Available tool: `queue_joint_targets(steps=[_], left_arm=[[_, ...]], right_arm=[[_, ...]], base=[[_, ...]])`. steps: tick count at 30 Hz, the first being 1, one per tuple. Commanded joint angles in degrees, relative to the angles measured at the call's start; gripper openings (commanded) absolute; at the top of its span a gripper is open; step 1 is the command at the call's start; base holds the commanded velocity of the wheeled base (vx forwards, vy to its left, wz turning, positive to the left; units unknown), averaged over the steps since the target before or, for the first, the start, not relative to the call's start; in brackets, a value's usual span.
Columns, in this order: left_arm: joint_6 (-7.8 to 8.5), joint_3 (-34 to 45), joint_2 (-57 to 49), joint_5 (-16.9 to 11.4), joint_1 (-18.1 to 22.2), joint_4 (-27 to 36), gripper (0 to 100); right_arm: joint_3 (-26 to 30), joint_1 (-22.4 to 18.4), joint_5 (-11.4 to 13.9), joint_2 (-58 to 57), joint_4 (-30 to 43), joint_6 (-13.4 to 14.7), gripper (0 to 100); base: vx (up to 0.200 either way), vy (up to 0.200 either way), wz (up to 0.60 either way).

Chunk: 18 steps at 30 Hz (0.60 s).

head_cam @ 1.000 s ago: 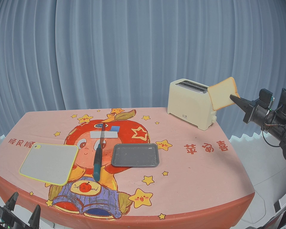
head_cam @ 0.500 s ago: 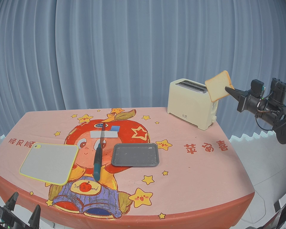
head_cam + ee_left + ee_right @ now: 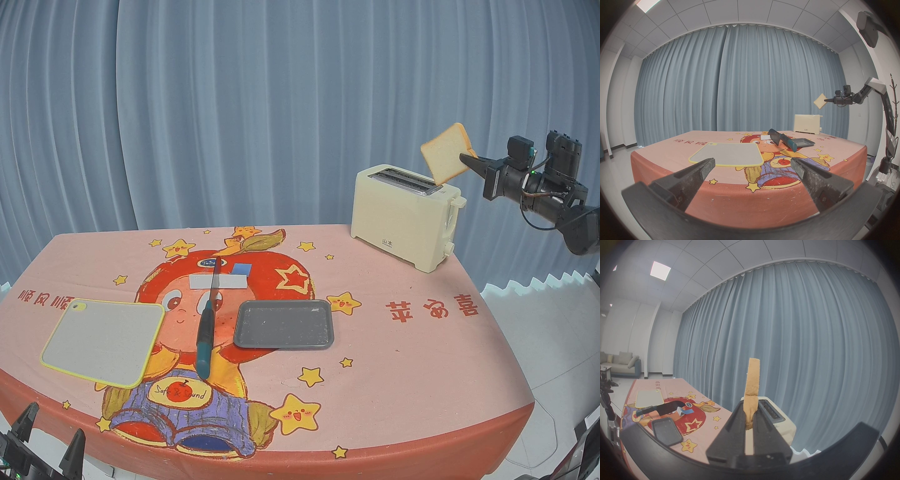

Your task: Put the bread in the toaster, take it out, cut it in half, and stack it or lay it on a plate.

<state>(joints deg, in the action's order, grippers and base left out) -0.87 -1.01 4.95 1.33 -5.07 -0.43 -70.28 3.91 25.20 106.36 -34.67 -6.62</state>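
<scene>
Now holding, in shut right end effector [image 3: 467, 156], a tilted pale square bread slice [image 3: 445, 153] above the cream two-slot toaster [image 3: 400, 212] at far right corner of the tabletop [image 3: 406, 350]. Risks snagging the slot rim [image 3: 403, 180] while tilted.

a staged test room, office-like: blue curtain [image 3: 250, 94] wall-to-wall; panel ceiling [image 3: 740, 12]; sofa [image 3: 622, 361] aside
</scene>
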Motion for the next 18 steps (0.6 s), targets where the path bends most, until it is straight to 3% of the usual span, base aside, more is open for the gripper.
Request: queue_joint_targets(steps=[1, 6, 9, 14, 18], left_arm=[[-0.01, 1.0, 0.1, 0.0, 0.1, 0.0, 100], [-0.01, 1.0, 0.1, 0.0, 0.0, 0.0, 100], [-0.01, 1.0, 0.1, 0.0, 0.0, 0.0, 100], [-0.01, 1.0, 0.1, 0.0, 0.0, 0.0, 100], [-0.01, 1.0, 0.1, 0.0, 0.0, 0.0, 100]], right_arm=[[-10.1, -1.2, 0.0, 7.4, 5.1, -2.9, 0], [-17.4, -1.5, 0.1, 11.8, 7.7, -4.6, 0], [-24.8, -1.5, 0.3, 15.1, 13.6, -4.7, 0], [-34.8, -2.4, 2.8, 20.7, 18.1, -4.7, 0], [-37.5, -2.2, 3.0, 22.5, 18.3, -4.8, 0]], base=[[0.0, 0.0, 0.0], [0.0, 0.0, 0.0], [0.0, 0.0, 0.0], [0.0, 0.0, 0.0], [0.0, 0.0, 0.0]])
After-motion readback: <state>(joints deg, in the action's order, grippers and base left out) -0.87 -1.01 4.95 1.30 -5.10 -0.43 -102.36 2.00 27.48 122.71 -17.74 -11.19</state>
